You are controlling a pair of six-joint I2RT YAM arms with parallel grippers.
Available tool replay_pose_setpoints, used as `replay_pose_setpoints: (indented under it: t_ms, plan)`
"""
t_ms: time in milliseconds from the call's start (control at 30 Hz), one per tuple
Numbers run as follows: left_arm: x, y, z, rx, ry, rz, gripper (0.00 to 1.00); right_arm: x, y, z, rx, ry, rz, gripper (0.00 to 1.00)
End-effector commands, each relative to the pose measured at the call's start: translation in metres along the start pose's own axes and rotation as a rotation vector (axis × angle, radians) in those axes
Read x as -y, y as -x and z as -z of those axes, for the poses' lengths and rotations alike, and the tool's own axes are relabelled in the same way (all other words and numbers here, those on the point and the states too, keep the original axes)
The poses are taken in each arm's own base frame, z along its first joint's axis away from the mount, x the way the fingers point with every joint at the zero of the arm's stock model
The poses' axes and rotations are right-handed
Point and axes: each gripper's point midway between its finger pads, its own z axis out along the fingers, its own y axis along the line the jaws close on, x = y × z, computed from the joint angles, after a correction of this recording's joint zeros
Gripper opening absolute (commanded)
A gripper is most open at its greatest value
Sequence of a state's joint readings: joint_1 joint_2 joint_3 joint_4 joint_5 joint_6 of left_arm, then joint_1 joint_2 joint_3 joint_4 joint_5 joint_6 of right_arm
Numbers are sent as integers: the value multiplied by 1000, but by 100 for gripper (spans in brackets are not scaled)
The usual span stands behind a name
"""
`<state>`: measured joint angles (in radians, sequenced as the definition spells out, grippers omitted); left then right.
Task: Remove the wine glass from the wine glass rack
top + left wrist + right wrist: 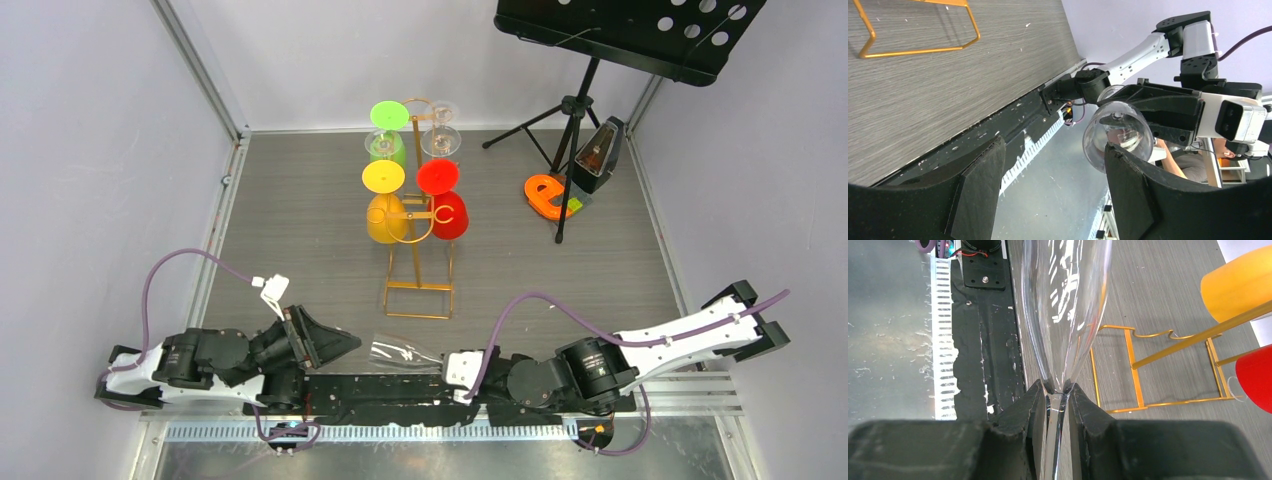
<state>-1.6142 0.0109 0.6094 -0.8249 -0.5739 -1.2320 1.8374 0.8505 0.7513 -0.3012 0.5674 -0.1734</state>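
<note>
From above, my right tool (445, 360) is clamped on the stem of a clear wine glass (398, 350). The glass lies sideways between both tools, apart from the gold wine glass rack (418, 315) beyond them. My left tool (345, 343) stands apart and empty.

On the left wrist camera, the glass bowl sits just past one finger (1128, 192).

On the right wrist camera, the pads (1030, 407) pinch the stem, and the rack base lies ahead to the right.
</note>
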Motion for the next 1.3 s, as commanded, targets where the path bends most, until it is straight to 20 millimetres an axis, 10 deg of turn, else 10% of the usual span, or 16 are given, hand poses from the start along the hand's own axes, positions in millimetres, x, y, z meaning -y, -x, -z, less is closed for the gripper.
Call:
replay_pose_setpoints:
  t_ms: [0, 700, 1267]
  plan:
    - [21, 8, 3, 20, -80, 50, 71, 6, 27, -1, 83, -31, -37, 6]
    - [35, -15, -6, -71, -135, 42, 62, 11, 63, -13, 159, -66, 50, 6]
    - [38, -21, -8, -91, -147, 37, 14, 13, 63, -19, 141, -97, 67, 6]
